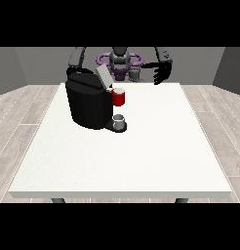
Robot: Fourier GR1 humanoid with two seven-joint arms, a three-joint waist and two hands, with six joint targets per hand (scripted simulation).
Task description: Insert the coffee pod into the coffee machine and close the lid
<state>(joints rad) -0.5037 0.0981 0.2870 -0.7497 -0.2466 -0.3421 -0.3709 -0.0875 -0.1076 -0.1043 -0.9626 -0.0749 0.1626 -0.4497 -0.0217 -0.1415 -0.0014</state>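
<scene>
- Desk (117,161): white; fills most of the view.
- Machine (88,103): black, at 10 o'clock from desk centre. Its grey lid (103,76) is raised and tilted.
- Hand at the view's right (161,74): raised above the far desk edge at 1 o'clock, fingers spread and relaxed, holding nothing.
- Hand at the view's left: hidden behind the machine; state cannot be told.
- Red part (119,98): at the machine's front, under the lid.
- Cup (119,119): grey, on the machine's base, directly below the red part.
- Pod: cannot be identified.
</scene>
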